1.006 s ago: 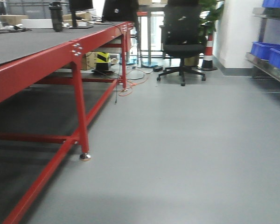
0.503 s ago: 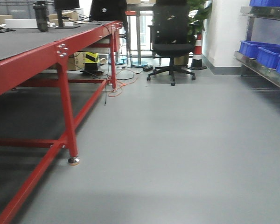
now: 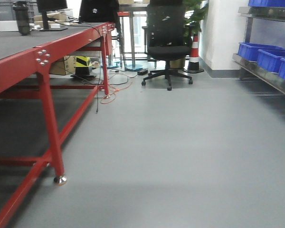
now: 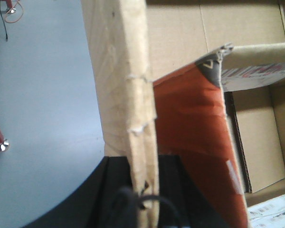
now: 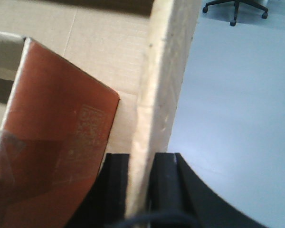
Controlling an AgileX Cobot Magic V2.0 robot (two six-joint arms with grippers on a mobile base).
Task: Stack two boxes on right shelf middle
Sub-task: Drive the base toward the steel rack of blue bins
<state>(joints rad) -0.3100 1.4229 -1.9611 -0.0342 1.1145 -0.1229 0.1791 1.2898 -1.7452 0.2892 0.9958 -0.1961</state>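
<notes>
- Pinching a brown box wall [image 4: 123,95] between the two black fingers [image 4: 115,178] of the left gripper [image 4: 141,190]; pressing on both faces; keeping the wall upright and running away past the fingertips, frayed along its top edge.
- Showing, just right of those fingers and inside the box, a tilted red-printed flap [image 4: 194,133]; beyond it, plain cardboard panels.
- Showing, left of those fingers and well below, grey floor [image 4: 42,95] with a table foot [image 4: 0,145] near the frame edge.
- Clamping a pale cardboard edge [image 5: 166,71] the same way in the right gripper [image 5: 141,185]; touching it with one black finger [image 5: 118,180] on each side.
- Showing, left of these fingers, a reddish taped flap [image 5: 57,142] against the box's inner panel; right of them, grey floor; far past the fingertips, a chair base [image 5: 235,7].
- Facing, in the front view, a steel shelf level [image 3: 263,76] along the right edge, carrying blue bins [image 3: 270,57]; a red table [image 3: 19,66] at left; an office chair [image 3: 167,42] and a striped cone [image 3: 194,47] at the far end.
</notes>
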